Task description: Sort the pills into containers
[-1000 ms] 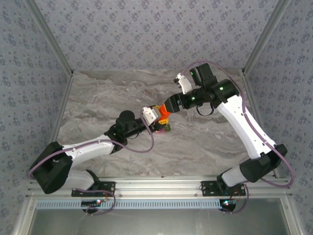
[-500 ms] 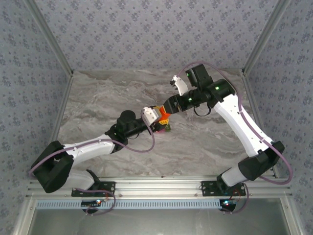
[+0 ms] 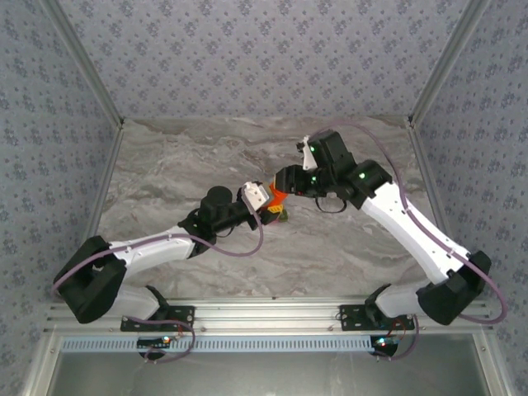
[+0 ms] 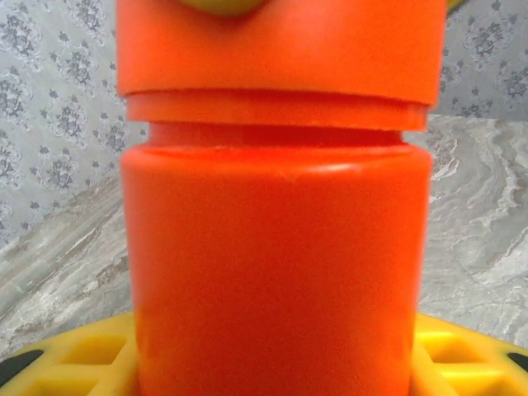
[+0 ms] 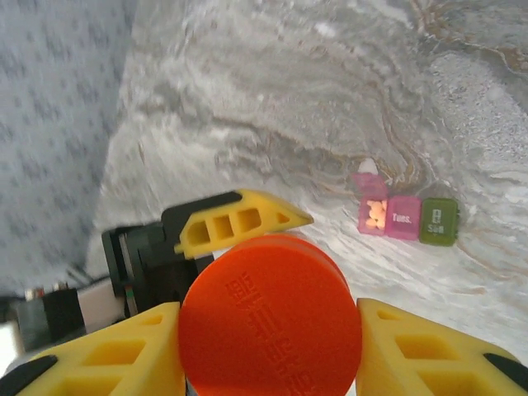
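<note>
One orange bottle (image 4: 276,272) is being gripped round its body by the two left fingers (image 4: 74,363), and its one cap (image 5: 270,322) is being pinched between the two right fingers (image 5: 107,359). Three joined containers (image 5: 403,219), two pink and one green, are being carried by the desk (image 5: 247,107); the end pink one is lying open with orange pills (image 5: 375,214) inside. The left arm (image 3: 157,243) and right arm (image 3: 404,219) are being held stretched inward, meeting mid-desk.

Grey marbled table (image 3: 177,161), patterned walls (image 3: 247,58)
</note>
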